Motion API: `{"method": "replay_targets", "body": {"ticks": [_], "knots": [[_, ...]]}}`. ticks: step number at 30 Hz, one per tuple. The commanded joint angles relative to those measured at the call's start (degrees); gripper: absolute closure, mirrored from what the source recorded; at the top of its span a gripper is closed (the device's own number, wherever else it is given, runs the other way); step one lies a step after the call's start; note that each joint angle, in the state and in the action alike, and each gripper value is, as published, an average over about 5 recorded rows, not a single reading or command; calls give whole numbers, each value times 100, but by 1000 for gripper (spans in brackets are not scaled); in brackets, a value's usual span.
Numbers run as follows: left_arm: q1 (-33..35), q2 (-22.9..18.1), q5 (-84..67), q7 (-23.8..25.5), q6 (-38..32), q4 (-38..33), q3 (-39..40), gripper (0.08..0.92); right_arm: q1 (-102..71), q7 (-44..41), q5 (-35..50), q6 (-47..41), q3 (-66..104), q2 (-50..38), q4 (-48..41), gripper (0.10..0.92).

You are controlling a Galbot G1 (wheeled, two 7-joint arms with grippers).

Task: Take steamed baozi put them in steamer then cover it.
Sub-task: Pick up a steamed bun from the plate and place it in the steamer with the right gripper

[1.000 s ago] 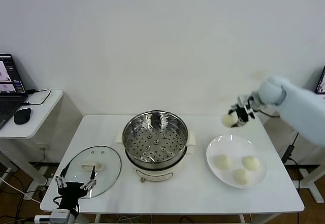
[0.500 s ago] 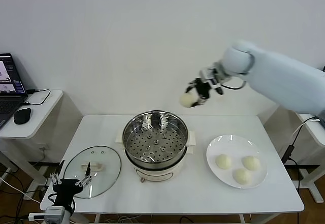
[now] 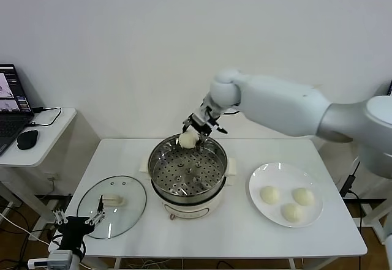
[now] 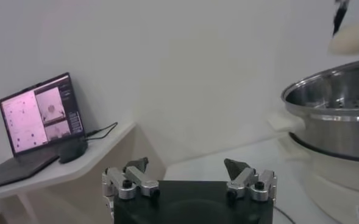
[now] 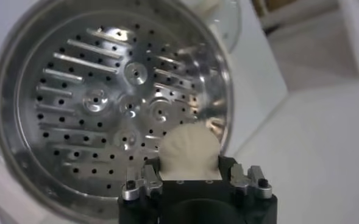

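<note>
Right end effector (image 3: 192,133) hung over the far rim of the steamer (image 3: 187,171), its fingers clamped on one steamed baozi (image 3: 187,139) held above the pot and not yet touching the tray. From the right wrist view the same bun (image 5: 189,150) sat between the two pads, with the perforated tray (image 5: 106,115) below it showing only its holes and raised ridges, no bun lying on it. Three more buns lay together on the white plate (image 3: 264,177) to the right of the steamer: one toward the left of the plate (image 3: 269,194), one toward the right (image 3: 302,196), and one nearer the front edge (image 3: 290,212). The cover (image 3: 113,198) lay flat on the worktop (image 3: 214,236) to the left of the steamer, its cream handle facing up, apart from the pot. Left end effector (image 3: 78,223) waited high above the front-left corner of the worktop, just beside the cover's near edge, its fingers spread wide and holding nothing. A laptop (image 3: 12,101) and a mouse (image 3: 27,139) sat on a side table to the left.
</note>
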Motion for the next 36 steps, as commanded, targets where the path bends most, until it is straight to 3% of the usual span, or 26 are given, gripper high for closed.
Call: {"method": "replay_targets", "body": {"ticks": [1, 18, 27, 32, 36], "knots": [[6, -21, -5, -3, 2, -31, -33, 177, -237, 118, -944, 732, -152, 436, -496, 429], [8, -21, -9, -15, -18, 61, -18, 177, -697, 214, -1715, 1015, 126, 694, -1064, 416], [16, -51, -6, -17, -18, 25, -14, 177, -667, 248, -1593, 1089, 129, 663, -1038, 226], [23, -49, -9, -9, -8, -40, -15, 177, -320, 86, -827, 633, 105, 344, -564, 203], [39, 1, -55, 0, 6, -119, -63, 177, 389, -309, 617, -1129, -18, -378, 671, 203]]}}
